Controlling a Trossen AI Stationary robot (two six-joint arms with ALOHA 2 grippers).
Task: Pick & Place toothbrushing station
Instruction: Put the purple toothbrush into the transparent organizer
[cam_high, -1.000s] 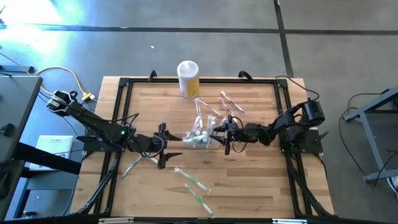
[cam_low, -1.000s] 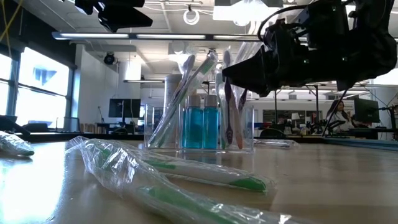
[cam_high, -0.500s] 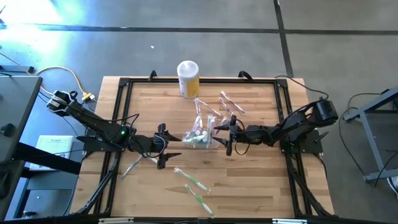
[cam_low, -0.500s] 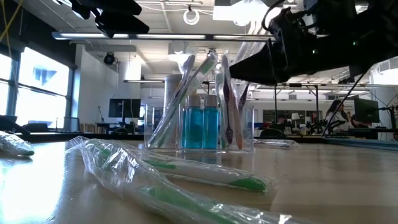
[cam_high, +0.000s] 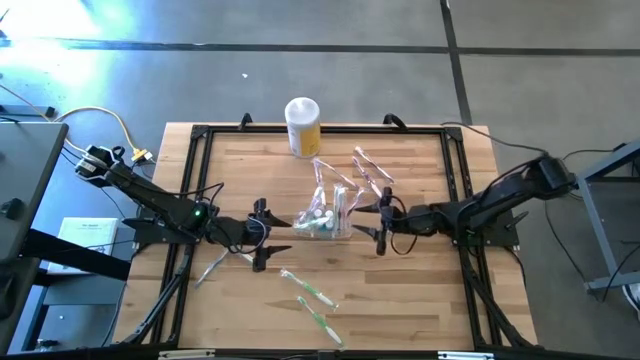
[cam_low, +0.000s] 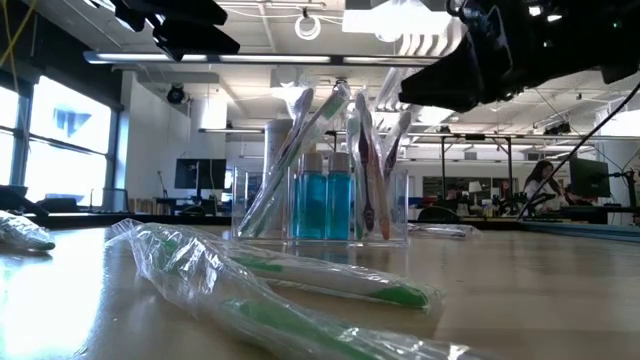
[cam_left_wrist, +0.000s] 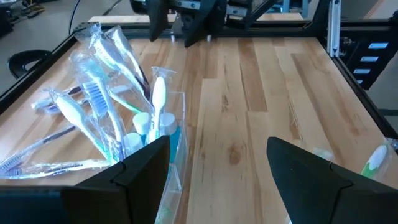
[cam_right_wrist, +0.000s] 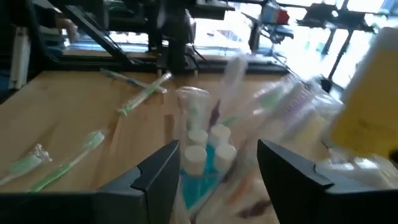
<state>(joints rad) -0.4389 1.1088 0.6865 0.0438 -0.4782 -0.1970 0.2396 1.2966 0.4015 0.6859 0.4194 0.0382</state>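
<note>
Station (cam_high: 325, 220) sits mid-counter (cam_high: 230, 165), upright — clear holder with blue-liquid bottles and wrapped toothbrushes standing in it. In the low view the brushes lean at angles above its rim (cam_low: 330, 190).

Left end effector (cam_high: 262, 234) hovers just left of the station, fingers spread apart, holding nothing; its wrist view shows the station (cam_left_wrist: 155, 143) near the inner side of one finger (cam_left_wrist: 140, 171).

Right end effector (cam_high: 381, 220) is near the station's right side, clear of it — fingers apart, nothing between them. Its wrist view looks at the station (cam_right_wrist: 205, 158) through the gap.

Yellow canister (cam_high: 303, 126) with white lid stands at the far edge of the counter. Two wrapped green-tipped brushes (cam_high: 310, 298) lie loose on the near side; another wrapped brush (cam_high: 372, 166) lies toward the far right.
</note>
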